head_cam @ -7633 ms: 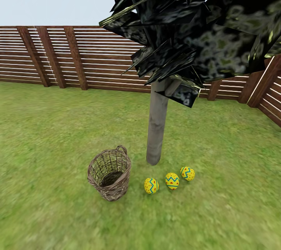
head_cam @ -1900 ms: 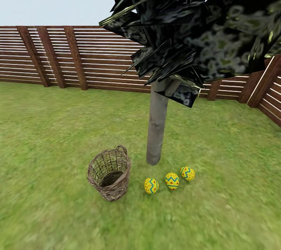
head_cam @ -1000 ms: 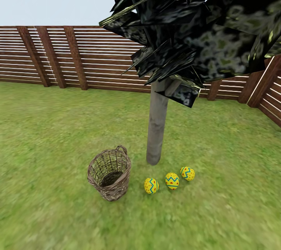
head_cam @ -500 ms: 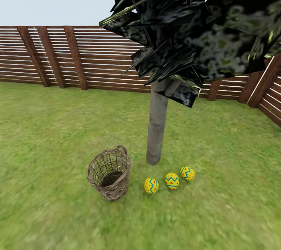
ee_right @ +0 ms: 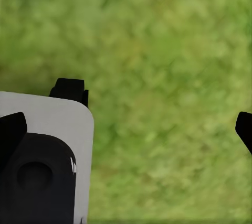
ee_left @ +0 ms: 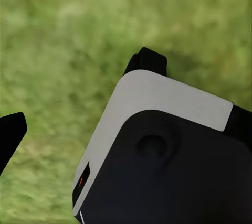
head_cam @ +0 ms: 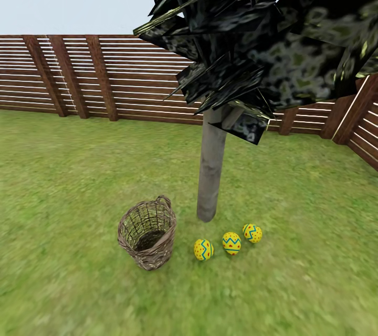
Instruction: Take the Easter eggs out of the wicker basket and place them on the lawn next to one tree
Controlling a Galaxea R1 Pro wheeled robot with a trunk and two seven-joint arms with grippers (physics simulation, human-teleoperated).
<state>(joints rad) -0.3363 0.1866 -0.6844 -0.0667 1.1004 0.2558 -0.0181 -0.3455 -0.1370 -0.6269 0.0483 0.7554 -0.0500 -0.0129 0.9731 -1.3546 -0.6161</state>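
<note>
In the head view, three yellow Easter eggs (head_cam: pixel 203 249) (head_cam: pixel 231 242) (head_cam: pixel 252 232) lie in a row on the lawn (head_cam: pixel 79 178), just in front of the tree's pale trunk (head_cam: pixel 211 168). The wicker basket (head_cam: pixel 157 252) stands upright to their left, a short gap from the nearest egg; no egg shows through its open mouth. My left gripper (ee_left: pixel 126 135) hangs over bare grass with one black fingertip (ee_left: pixel 10 135) at the picture's edge. Over grass too, my right gripper (ee_right: pixel 126 132) is open, its fingertips (ee_right: pixel 10 129) far apart with nothing between them.
A brown slatted fence (head_cam: pixel 79 73) closes off the garden behind and at the right. Dark jagged foliage (head_cam: pixel 273 37) hangs low over the trunk. Part of my white and black body (ee_left: pixel 157 156) (ee_right: pixel 37 166) appears in both wrist views.
</note>
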